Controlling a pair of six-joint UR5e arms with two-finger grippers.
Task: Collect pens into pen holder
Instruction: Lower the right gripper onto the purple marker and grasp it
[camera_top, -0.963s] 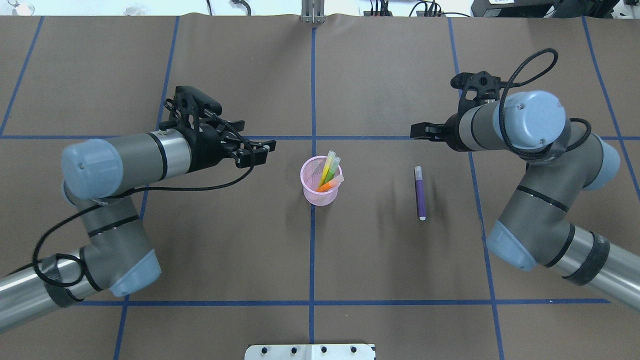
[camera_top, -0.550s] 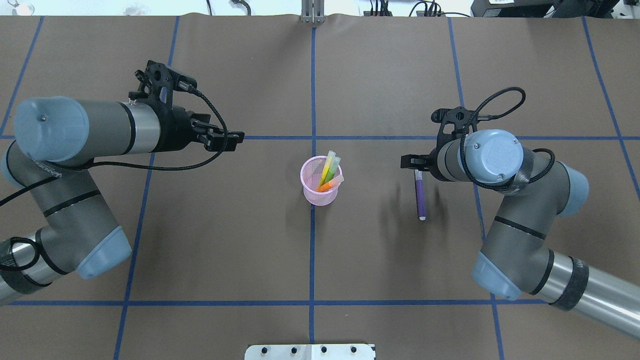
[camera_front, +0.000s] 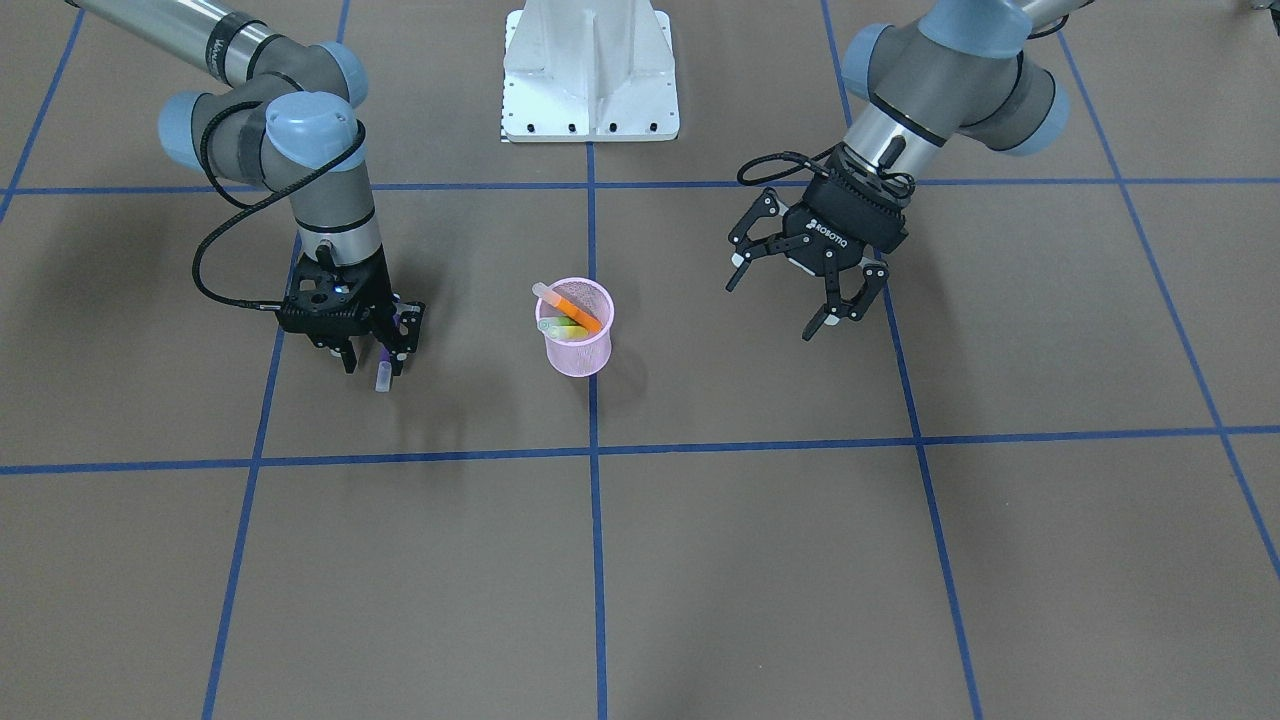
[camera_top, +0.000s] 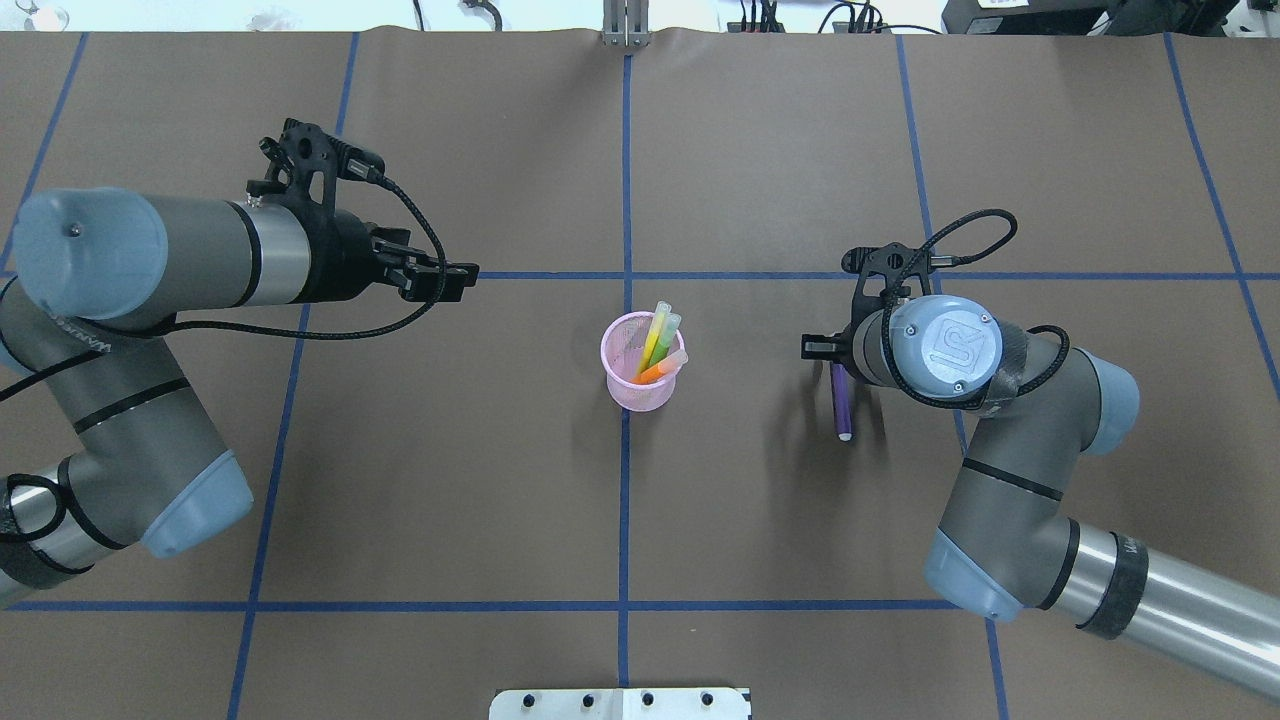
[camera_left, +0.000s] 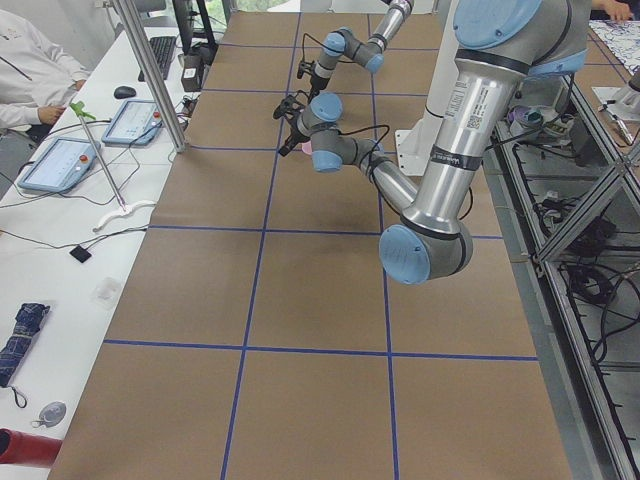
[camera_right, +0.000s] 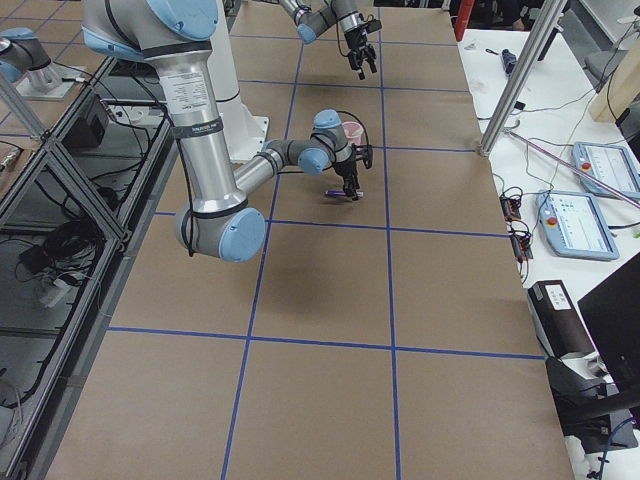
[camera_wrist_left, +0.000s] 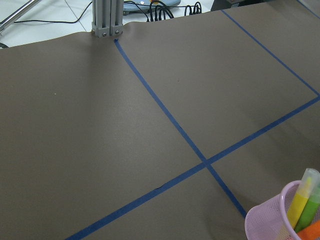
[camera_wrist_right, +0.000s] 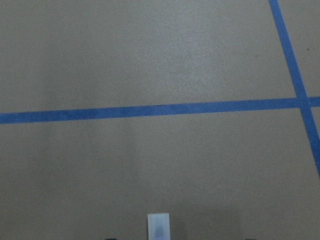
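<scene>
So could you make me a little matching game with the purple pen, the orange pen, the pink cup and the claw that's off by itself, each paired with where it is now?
Things:
1. purple pen
2. orange pen
3. pen holder
4. left gripper

Places and states:
A. open, in the air, holding nothing
B. leaning inside the pen holder
C. flat on the table, under the right gripper
D. upright on a blue tape line

Pairs: 1-C, 2-B, 3-D, 4-A
</scene>
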